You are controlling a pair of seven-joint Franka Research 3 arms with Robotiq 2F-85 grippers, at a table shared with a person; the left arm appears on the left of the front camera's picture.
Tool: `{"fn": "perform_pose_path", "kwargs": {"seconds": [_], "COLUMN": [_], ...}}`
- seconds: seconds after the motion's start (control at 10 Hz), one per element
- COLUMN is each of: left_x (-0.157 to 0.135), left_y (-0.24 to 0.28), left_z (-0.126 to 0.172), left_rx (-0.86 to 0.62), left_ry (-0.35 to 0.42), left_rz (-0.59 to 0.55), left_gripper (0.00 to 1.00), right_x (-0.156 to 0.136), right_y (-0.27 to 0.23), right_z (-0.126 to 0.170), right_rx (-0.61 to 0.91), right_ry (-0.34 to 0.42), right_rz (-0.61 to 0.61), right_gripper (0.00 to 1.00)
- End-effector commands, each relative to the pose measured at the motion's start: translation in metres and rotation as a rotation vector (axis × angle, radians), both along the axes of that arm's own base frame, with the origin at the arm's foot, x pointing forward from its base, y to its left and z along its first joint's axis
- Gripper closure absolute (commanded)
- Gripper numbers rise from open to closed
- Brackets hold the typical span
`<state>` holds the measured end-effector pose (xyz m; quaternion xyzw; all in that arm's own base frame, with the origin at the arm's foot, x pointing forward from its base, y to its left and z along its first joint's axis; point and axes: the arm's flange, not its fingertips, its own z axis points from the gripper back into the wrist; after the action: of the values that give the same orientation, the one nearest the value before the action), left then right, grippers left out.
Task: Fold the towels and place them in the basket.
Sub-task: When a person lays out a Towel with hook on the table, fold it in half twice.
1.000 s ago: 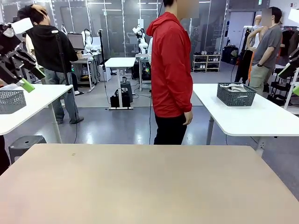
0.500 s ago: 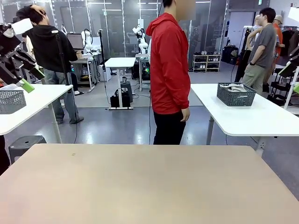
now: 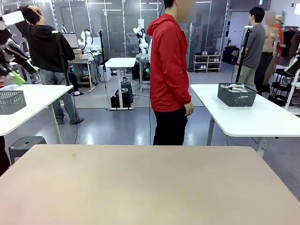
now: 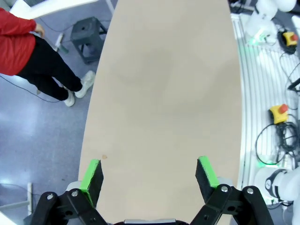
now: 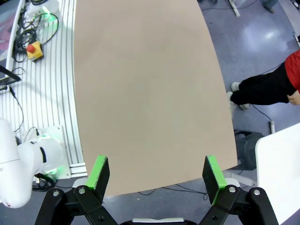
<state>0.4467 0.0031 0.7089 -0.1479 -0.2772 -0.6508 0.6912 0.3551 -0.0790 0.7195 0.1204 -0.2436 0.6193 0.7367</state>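
Observation:
No towels are in view, and no basket stands on my beige table [image 3: 150, 187], which lies bare. My left gripper [image 3: 21, 70] hangs high at the left edge, and in the left wrist view this gripper [image 4: 149, 164] is open over the bare tabletop [image 4: 164, 93] with nothing between its green pads. My right gripper [image 3: 296, 67] just shows at the right edge. From its own wrist camera it [image 5: 155, 160] is open too, high above the table [image 5: 145, 84].
A person in a red jacket [image 3: 169, 65] stands at the table's far side, hands down. A dark grey mesh basket [image 3: 236, 95] holding something pale sits on a white table behind to the right. Another mesh basket [image 3: 11, 101] rests on a white table at the left.
My left gripper has risen a little and drawn toward the left edge. My right gripper has slid further out past the right edge. The person in red has barely shifted.

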Motion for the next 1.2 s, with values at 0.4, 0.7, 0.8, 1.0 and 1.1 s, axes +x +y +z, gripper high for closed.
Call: {"fn": "perform_pose_path", "kwargs": {"seconds": [0.4, 0.7, 0.8, 1.0, 1.1], "left_x": [0.029, 0.033, 0.03, 0.03, 0.03], "left_y": [0.056, 0.065, 0.066, 0.066, 0.066], "left_z": [0.037, 0.037, 0.037, 0.031, 0.031], "left_rx": [-0.163, -0.187, -0.184, -0.167, -0.167], "left_ry": [0.104, 0.112, 0.114, 0.093, 0.093], "left_rz": [0.01, 0.015, 0.009, 0.023, 0.023], "left_gripper": [0.0, 0.0, 0.0, 0.0, 0.0], "right_x": [0.004, 0.005, 0.004, 0.005, 0.005], "right_y": [-0.058, -0.064, -0.062, -0.064, -0.064], "right_z": [0.033, 0.031, 0.032, 0.029, 0.029], "right_rx": [0.197, 0.242, 0.242, 0.235, 0.235], "right_ry": [0.028, 0.044, 0.039, 0.05, 0.05], "right_rz": [0.017, 0.013, 0.015, -0.01, -0.01], "right_gripper": [0.0, 0.0, 0.0, 0.0, 0.0]}}
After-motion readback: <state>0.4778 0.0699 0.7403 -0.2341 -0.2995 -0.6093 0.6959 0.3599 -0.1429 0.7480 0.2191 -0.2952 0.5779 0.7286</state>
